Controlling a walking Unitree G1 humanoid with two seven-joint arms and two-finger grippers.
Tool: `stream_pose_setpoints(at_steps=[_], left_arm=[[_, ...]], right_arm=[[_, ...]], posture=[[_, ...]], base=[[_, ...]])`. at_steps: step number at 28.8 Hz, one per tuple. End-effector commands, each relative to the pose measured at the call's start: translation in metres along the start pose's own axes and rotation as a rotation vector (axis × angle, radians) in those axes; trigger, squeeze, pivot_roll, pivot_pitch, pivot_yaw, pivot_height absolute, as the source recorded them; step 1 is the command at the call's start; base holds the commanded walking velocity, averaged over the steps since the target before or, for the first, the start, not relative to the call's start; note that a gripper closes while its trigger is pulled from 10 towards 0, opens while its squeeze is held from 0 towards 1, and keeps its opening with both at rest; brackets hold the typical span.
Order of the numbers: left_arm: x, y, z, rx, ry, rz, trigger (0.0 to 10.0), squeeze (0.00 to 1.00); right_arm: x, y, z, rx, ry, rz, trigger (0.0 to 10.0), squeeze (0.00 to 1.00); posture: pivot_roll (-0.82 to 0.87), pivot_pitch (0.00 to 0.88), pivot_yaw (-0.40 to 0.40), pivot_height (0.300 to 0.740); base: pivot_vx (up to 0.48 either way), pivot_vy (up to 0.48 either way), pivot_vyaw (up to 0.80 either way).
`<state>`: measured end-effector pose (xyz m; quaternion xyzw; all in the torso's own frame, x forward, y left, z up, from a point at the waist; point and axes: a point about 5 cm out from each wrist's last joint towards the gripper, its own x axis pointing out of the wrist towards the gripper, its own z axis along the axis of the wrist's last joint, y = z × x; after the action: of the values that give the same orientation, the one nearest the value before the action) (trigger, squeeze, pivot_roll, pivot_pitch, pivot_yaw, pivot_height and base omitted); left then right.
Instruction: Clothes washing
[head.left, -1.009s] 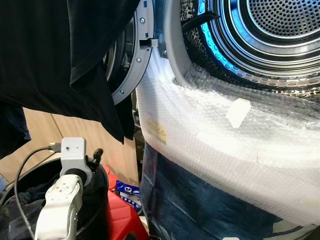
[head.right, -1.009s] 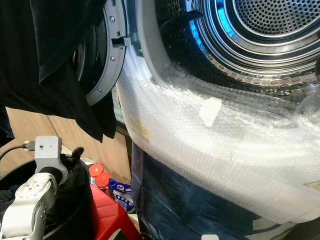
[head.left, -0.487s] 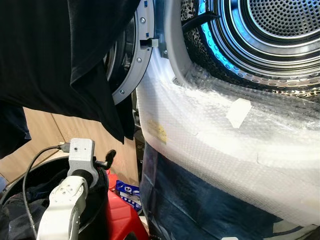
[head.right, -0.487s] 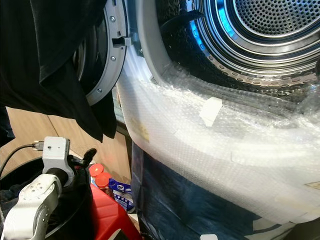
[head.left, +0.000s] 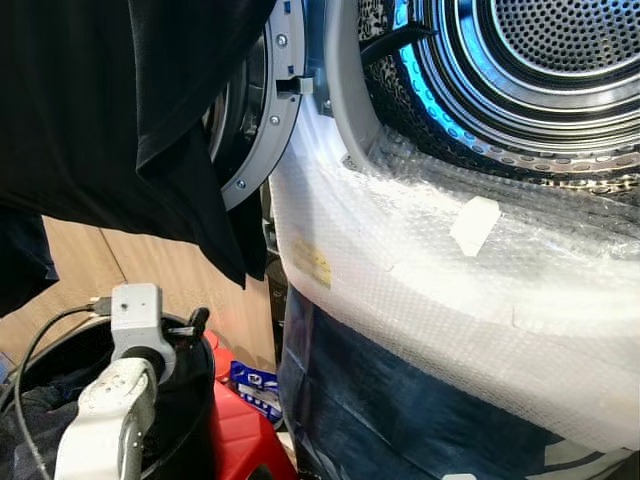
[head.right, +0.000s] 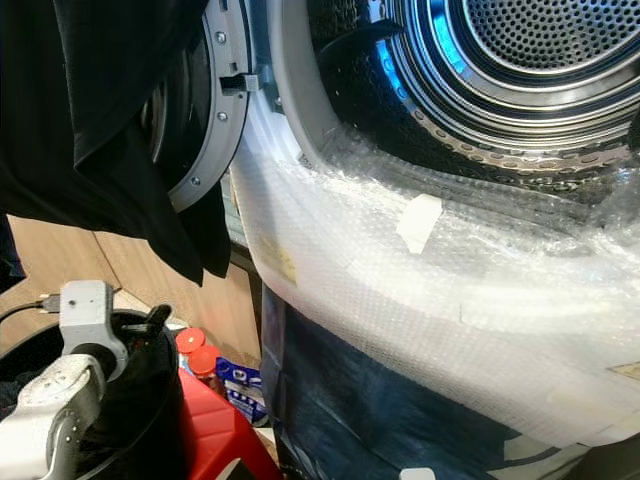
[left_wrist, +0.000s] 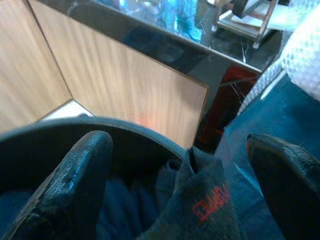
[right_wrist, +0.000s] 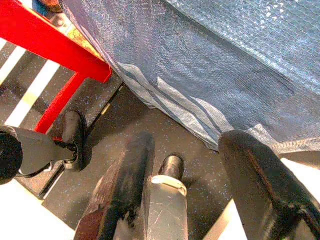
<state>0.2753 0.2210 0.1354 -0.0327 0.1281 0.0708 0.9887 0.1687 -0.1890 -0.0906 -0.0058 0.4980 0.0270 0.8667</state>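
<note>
The washing machine's steel drum stands open at the upper right. A black garment hangs over its open door. At the lower left a black laundry basket holds dark clothes. My left gripper hovers at the basket's rim, open. In the left wrist view its fingers are spread above a dark garment with red lettering that lies over the rim. My right gripper hangs low over the floor, open and holding nothing.
Bubble wrap covers the washer's front below the opening, with blue sheeting under it. A red stool stands between basket and washer, with small packages behind it. Wooden panels are behind the basket. The floor is dark and speckled.
The left arm swung right along the basket's rim, then came back left and a little lower. The washer and the hanging garment have not moved.
</note>
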Motion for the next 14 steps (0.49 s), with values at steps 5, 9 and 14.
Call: stream_pose_setpoints(at_steps=[5,9,14], left_arm=[[0.0,0.001,-0.013,-0.028,0.082,-0.016,10.0,0.0],[0.001,-0.003,-0.015,-0.026,0.081,-0.061,10.0,0.0],[0.002,-0.009,-0.018,-0.008,0.11,-0.083,10.0,0.0]], right_arm=[[0.001,0.002,0.003,-0.011,-0.005,0.01,10.0,0.0],[0.001,0.002,0.004,-0.013,-0.009,0.012,10.0,0.0],[0.001,0.002,0.005,-0.017,-0.009,0.011,10.0,0.0]], posture=[[0.09,0.0,-0.013,0.74],[0.09,0.0,-0.018,0.74],[0.09,0.0,-0.019,0.74]], base=[[0.0,0.0,0.0],[0.0,0.0,0.0],[0.0,0.0,0.0]])
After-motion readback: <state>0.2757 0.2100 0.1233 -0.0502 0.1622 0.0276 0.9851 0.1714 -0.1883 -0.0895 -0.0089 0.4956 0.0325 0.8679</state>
